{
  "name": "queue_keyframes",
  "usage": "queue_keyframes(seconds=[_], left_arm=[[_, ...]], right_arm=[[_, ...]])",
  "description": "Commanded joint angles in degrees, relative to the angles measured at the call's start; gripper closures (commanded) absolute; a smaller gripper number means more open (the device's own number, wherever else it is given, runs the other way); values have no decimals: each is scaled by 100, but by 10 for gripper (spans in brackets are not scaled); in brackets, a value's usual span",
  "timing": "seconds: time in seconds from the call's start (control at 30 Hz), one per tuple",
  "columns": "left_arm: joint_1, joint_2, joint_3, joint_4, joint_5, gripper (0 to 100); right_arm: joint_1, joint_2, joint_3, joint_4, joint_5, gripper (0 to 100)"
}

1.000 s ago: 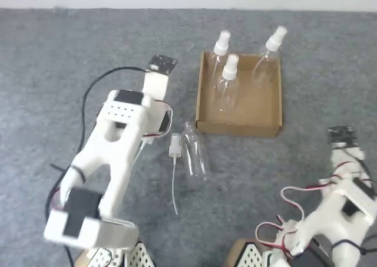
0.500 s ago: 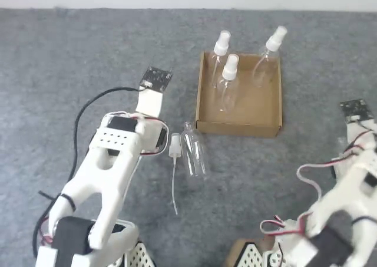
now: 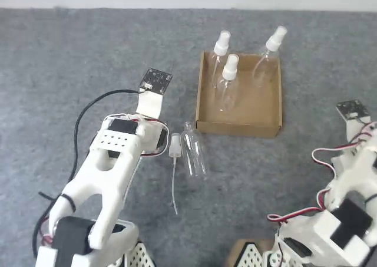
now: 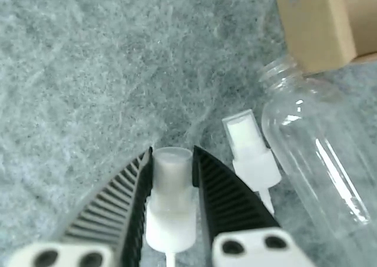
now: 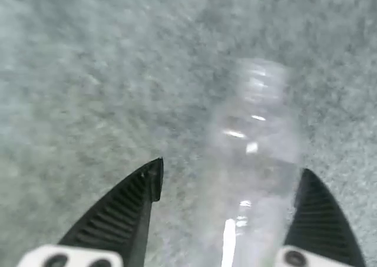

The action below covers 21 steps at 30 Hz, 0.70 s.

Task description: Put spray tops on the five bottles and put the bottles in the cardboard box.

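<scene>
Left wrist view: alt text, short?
The left gripper is shut on a white spray top above grey carpet. A second spray top lies beside a clear uncapped bottle, with a cardboard box corner beyond.

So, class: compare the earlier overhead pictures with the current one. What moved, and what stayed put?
The left arm drew back slightly toward the near edge, then held, left gripper shut on a spray top. The right arm swung outward and away, right gripper open around a bottle. The cardboard box, its three capped bottles, the lying bottle and the loose spray top stayed put.
</scene>
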Motion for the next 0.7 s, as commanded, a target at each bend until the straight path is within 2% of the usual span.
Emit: queue_keyframes(seconds=[0.0, 0.17, 0.4, 0.67], left_arm=[[-35, -316, -31, -114, 44, 988], [-35, -316, -22, -97, 44, 988], [-9, -316, 31, -123, 44, 988], [9, -316, 48, -132, 44, 988]], right_arm=[[-374, -40, -853, 848, 70, 698], [-549, -4, -1705, 1596, 114, 710], [-418, 760, -2295, 2088, 1152, 710], [145, 1938, -3684, 2114, 1134, 711]])
